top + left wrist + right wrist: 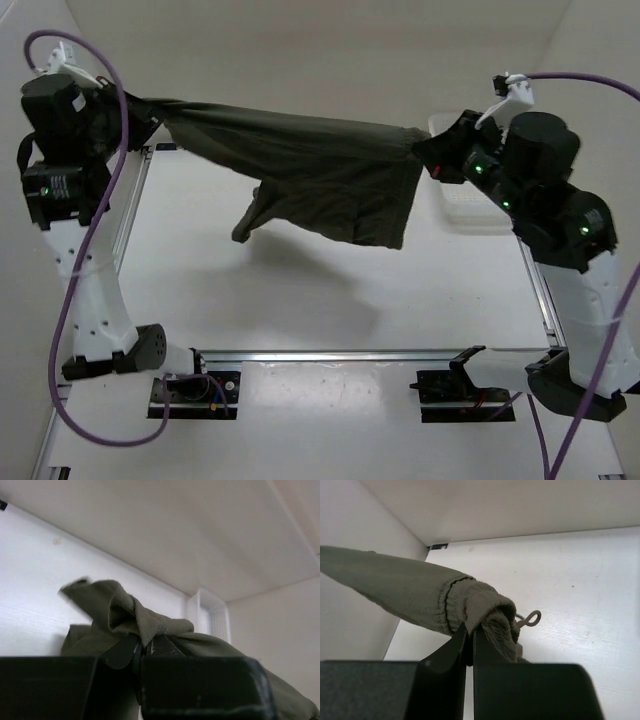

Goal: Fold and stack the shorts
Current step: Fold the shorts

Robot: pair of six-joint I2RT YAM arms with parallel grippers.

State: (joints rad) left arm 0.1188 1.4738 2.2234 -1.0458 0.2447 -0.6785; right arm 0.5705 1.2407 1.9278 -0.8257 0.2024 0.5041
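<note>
The shorts (pixel 320 170) are held in the air above the table (pixel 300 300), stretched between the two hands and clear of the surface. One end is pinched by the left hand (pixel 138 108) at the far left. The other end is pinched by the right hand (pixel 432 157) at the far right, just beside the basket (pixel 468 208). The top edge is pulled into a nearly straight line between the two grips, and the rest of the fabric hangs below it. One leg droops near the middle and the other is stretched out toward the left hand. A soft shadow is cast on the table beneath.

In the left wrist view, the left hand is seen clamped on a bunched fold of green cloth. In the right wrist view, the right hand is seen closed tight on the gathered waistband, and a cord loop (pixel 530 619) is seen just behind the grip. The basket is set at the far right of the table, partly hidden by the right arm.
</note>
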